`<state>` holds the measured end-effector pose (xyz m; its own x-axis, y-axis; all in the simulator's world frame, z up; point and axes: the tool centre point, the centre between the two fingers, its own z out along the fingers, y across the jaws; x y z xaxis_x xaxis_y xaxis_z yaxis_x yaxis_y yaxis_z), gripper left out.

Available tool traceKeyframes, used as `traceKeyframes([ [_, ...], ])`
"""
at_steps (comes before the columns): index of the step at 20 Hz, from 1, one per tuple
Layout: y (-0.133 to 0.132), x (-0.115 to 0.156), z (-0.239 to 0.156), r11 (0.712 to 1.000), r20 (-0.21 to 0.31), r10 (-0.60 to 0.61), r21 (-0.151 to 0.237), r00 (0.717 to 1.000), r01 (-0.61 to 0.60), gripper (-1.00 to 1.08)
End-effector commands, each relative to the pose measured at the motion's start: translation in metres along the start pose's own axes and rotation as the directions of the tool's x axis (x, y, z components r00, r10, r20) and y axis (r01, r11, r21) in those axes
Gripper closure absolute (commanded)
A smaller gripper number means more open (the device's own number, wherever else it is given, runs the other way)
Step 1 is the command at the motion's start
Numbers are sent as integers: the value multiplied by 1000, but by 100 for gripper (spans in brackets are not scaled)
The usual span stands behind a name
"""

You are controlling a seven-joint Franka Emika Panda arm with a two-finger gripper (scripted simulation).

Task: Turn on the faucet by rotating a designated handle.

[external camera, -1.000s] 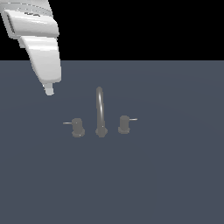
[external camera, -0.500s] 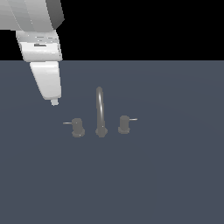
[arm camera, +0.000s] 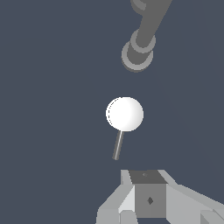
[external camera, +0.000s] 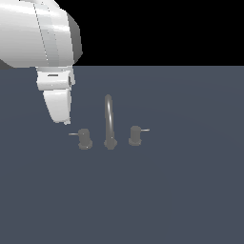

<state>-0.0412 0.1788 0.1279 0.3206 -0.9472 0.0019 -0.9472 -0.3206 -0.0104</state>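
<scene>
Flat grey counter (external camera: pixel 190 190): gripper (external camera: pixel 63 120), jaws seemingly closed, hovers near the handle (external camera: pixel 84 138) beside the spout (external camera: pixel 109 119); approach step, next descend to the lever pin (external camera: pixel 73 134).

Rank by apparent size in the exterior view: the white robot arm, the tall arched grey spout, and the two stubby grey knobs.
1. White robot arm, largest, though maybe nearer the camera.
2. Tall arched grey spout.
3. Stubby grey knob with leftward pin and its twin knob with rightward pin: alike, unranked.

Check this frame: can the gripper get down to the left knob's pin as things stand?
Probably yes. The gripper hangs just above and beside the knob, nothing lies between them, and the spout stands off to the side.
</scene>
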Motion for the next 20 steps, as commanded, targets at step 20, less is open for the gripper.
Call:
traceKeyframes([
  [20, -51, 23, 68, 975, -1, 220, -11, 976, -220, 108],
])
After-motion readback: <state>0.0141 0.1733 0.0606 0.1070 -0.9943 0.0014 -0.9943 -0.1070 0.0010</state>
